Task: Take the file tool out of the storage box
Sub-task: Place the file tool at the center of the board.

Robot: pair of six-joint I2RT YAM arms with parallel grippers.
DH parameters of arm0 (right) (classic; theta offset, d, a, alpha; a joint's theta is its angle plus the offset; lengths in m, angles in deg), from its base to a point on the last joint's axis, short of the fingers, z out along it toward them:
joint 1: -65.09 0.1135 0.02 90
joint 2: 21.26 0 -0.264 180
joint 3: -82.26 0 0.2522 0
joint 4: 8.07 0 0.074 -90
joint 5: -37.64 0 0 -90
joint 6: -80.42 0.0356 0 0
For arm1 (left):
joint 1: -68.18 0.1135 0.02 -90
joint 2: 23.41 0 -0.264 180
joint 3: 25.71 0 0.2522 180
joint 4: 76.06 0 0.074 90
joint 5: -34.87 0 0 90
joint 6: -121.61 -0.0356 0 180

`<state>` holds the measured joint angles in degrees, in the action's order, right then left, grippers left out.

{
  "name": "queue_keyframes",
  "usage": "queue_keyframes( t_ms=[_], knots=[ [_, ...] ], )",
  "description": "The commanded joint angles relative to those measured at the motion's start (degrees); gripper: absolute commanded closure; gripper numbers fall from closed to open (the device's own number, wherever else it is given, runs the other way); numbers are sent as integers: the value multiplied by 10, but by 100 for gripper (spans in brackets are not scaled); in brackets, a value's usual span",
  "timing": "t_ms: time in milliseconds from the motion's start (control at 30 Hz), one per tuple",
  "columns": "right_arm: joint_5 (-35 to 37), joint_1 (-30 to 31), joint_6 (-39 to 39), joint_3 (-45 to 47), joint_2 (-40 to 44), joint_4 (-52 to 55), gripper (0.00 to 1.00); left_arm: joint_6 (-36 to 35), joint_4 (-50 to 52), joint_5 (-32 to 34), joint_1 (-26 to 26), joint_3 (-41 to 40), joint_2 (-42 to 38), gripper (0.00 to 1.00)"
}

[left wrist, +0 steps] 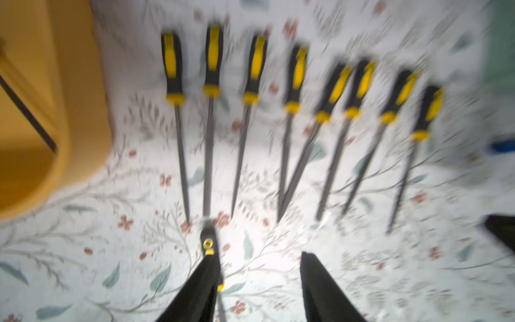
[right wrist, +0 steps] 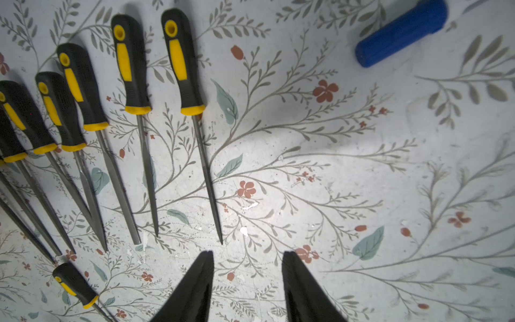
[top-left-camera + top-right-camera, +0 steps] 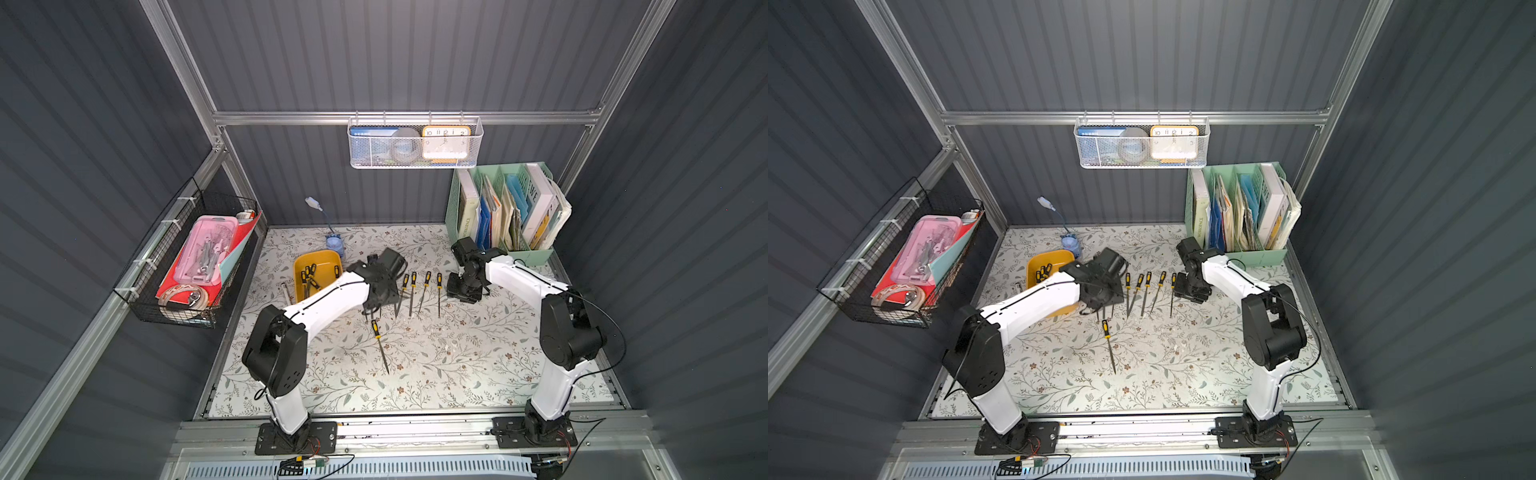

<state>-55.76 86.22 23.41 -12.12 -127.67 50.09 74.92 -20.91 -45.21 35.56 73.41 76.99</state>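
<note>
A table (image 3: 415,374) with a leaf and flower cover stands inside dark grey walls. In a top view, the yellow storage box (image 3: 328,259) sits on the table in the middle left of the frame. A few black and yellow files (image 3: 309,276) lie inside it. The left arm (image 3: 328,299) reaches over the near end of the box. To the right of the box, a row of files (image 3: 427,277) lies on the table, handles pointing to the back wall. One lone file (image 3: 375,328) lies by itself just below the row, near the middle of the frame. The right arm (image 3: 519,278) bends in from the right, with its tip beside the last file in the row. A green file organiser (image 3: 453,199) stands in the back right corner. The left wrist view is blurry. It shows the left gripper (image 1: 257,255) with its fingers spread apart and nothing between them. The lone file's handle lies well below one finger, which hides part of it. The box is beside the row. In the right wrist view, the right gripper (image 2: 248,253) hangs over bare table with its fingers spread apart and nothing between them. The row of files is close by, and a blue tube (image 2: 401,33) lies farther off.
</note>
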Motion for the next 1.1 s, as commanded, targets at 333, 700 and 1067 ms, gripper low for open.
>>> queue_keyframes(
  t_ms=[333,700,1067],
  knots=[
    [2,6,3,-72,-50,5,54,-187,-8,29,280,44,50,54],
    [-1,6,5,-109,-95,14,54,-216,-42,19,317,71,157,54],
    [9,6,-10,-163,-131,49,54,-232,-63,3,337,85,216,55]
  ],
)
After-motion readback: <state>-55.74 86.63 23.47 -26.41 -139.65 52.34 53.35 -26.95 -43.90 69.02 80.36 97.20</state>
